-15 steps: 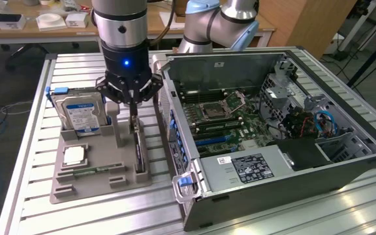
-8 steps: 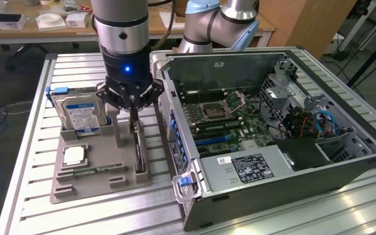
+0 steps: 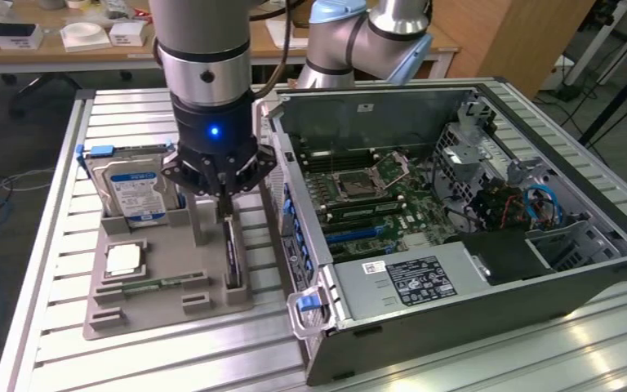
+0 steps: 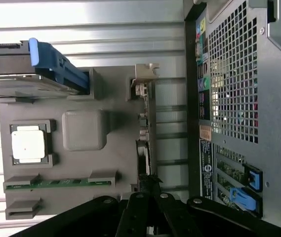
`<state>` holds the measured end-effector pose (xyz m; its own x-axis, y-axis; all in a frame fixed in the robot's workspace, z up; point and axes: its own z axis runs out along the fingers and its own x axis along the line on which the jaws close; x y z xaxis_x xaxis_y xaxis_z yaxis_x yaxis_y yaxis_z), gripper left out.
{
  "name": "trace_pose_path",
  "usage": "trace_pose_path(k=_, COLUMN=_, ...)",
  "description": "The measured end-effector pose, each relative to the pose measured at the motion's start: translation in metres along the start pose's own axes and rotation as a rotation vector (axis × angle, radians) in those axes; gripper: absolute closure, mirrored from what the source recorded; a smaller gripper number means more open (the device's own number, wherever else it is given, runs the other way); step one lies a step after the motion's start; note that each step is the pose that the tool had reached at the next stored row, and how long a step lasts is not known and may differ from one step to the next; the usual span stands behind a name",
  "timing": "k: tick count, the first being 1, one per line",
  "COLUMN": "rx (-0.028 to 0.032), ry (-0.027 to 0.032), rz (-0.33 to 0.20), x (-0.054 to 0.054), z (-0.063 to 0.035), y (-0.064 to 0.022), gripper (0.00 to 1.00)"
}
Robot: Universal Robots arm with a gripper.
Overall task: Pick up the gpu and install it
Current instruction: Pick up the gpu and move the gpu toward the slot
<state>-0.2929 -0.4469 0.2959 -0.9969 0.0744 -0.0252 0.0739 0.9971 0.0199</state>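
One gripper [image 3: 223,196], closed, whether it holds anything cannot be told, directly over one gpu [image 3: 232,257] standing on edge in one grey tray [image 3: 166,309]. Also in the tray: one hard drive [image 3: 134,188], one processor [image 3: 125,260], one memory stick [image 3: 161,284]. Beside it, one open computer case [image 3: 455,298].
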Motion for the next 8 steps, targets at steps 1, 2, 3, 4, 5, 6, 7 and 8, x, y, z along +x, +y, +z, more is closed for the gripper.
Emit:
trace_pose_path(k=1, rx=0.0011, ry=-0.0002, rz=0.000, x=-0.0001, z=0.0004, y=-0.0010, gripper=0.89)
trace_pose_path(k=2, rx=0.0033, ry=-0.0004, rz=0.000, x=-0.0001, z=0.0005, y=-0.0011, gripper=0.89)
trace_pose_path(k=3, rx=0.0033, ry=-0.0003, rz=0.000, x=-0.0001, z=0.0005, y=-0.0012, gripper=0.89)
trace_pose_path(k=4, rx=0.0034, ry=-0.0003, rz=0.000, x=-0.0001, z=0.0005, y=-0.0012, gripper=0.89)
trace_pose_path(k=5, rx=0.0037, ry=-0.0003, rz=0.000, x=-0.0001, z=0.0005, y=-0.0012, gripper=0.89)
trace_pose_path(k=6, rx=0.0045, ry=-0.0002, rz=0.000, x=-0.0001, z=0.0004, y=-0.0013, gripper=0.89)
trace_pose_path(k=7, rx=0.0059, ry=-0.0005, rz=0.000, x=-0.0001, z=0.0005, y=-0.0013, gripper=0.89)
trace_pose_path(k=8, rx=0.0076, ry=-0.0007, rz=0.000, x=-0.0001, z=0.0006, y=-0.0013, gripper=0.89)
